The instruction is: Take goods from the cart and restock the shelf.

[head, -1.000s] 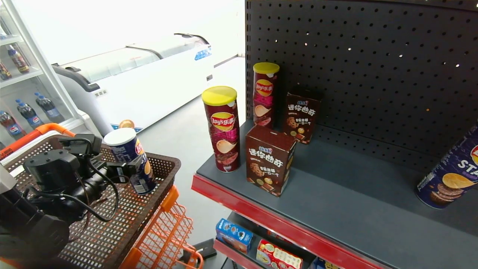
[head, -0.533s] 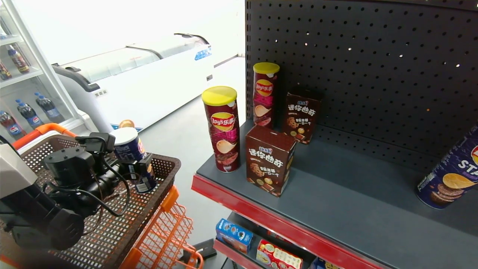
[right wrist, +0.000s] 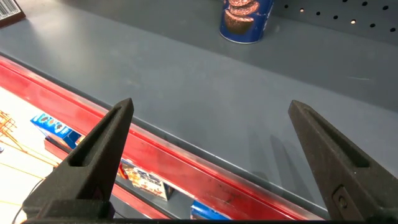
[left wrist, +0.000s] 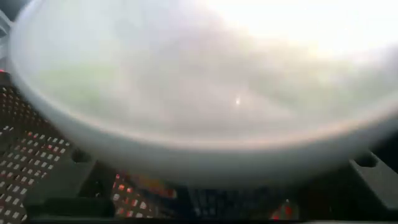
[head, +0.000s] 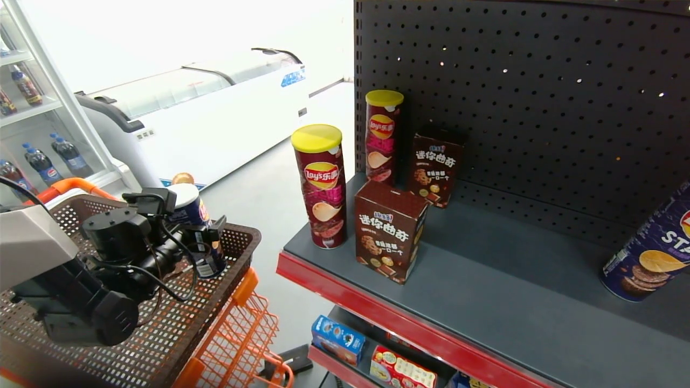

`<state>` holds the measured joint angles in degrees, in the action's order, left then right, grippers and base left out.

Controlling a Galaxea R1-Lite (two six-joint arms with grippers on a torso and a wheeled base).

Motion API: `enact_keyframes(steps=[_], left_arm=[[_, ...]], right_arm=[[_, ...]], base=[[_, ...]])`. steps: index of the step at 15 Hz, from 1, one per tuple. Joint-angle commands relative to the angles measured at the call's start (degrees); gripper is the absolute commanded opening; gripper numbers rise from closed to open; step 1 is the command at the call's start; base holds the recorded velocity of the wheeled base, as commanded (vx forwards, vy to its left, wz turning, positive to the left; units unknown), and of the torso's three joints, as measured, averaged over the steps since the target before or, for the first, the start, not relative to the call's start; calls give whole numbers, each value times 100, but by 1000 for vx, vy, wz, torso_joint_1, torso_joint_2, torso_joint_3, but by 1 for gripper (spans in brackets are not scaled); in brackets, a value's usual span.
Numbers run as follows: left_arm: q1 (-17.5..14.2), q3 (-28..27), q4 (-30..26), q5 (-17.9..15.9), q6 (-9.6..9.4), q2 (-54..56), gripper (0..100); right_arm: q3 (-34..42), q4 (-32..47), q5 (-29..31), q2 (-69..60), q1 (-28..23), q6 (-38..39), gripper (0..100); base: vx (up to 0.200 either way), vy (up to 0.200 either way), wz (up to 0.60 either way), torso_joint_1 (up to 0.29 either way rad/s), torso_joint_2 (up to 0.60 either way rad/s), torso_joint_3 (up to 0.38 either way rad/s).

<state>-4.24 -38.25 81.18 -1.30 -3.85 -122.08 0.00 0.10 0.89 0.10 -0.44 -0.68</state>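
Dark grey shelf board with a red front edge (head: 485, 291): at its left end a tall maroon chip can with a yellow lid (head: 322, 186) up front, a second maroon can (head: 381, 137) behind it. Just beside them, a brown cardboard cookie box (head: 389, 230), another brown box (head: 435, 167) behind. Far right, a dark blue chip can (head: 655, 248). Over left, a brown perforated cart basket (head: 161, 334) holds a white-lidded blue can (head: 191, 210).

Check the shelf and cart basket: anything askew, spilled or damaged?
Nothing spilled or damaged. The blue can at the shelf's right end seems to lean in the head view, but the right wrist view shows its base flat on the shelf, so probably upright. Red cans and brown boxes stand upright.
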Motion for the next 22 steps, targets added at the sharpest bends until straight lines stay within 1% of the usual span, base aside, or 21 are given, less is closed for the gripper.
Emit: enact_keyframes(steps=[1,2,3,4,5,6,10,12,13,20,21,22], left_arm=[[11,-235,-14,-1,-54,-229,100],[20,-297,21,7,-54,-282,100],[29,-490,21,-1,-72,-352,100],[29,-525,12,-1,-107,-352,100],[29,-525,21,7,-177,-352,100],[29,-490,21,7,-195,-343,100],[20,-385,-32,-1,-195,-141,100],[81,-402,21,7,-195,-141,100],[125,-428,39,16,-195,-150,0],[125,-376,12,16,-204,-185,0],[108,-367,-5,7,-204,-88,0],[117,-244,-67,-10,-186,272,0]], right_arm=[[0,-1,-1,-1,0,-2,100],[0,-1,-1,8,0,-2,100],[0,-1,-1,8,0,-2,100],[0,-1,-1,-1,0,-2,100],[0,-1,-1,-1,0,-2,100],[0,-1,-1,8,0,-2,100],[0,-1,-1,-1,0,-2,100],[0,-1,-1,8,0,-2,100],[0,-1,-1,-1,0,-2,100],[0,-1,-1,-1,0,-2,100],[0,-1,-1,8,0,-2,100],[0,-1,-1,8,0,-2,100]], base=[[0,0,0,0,0,0],[0,0,0,0,0,0],[0,0,0,0,0,0],[0,0,0,0,0,0],[0,0,0,0,0,0],[0,0,0,0,0,0],[0,0,0,0,0,0],[0,0,0,0,0,0],[0,0,0,0,0,0],[0,0,0,0,0,0],[0,0,0,0,0,0],[0,0,0,0,0,0]])
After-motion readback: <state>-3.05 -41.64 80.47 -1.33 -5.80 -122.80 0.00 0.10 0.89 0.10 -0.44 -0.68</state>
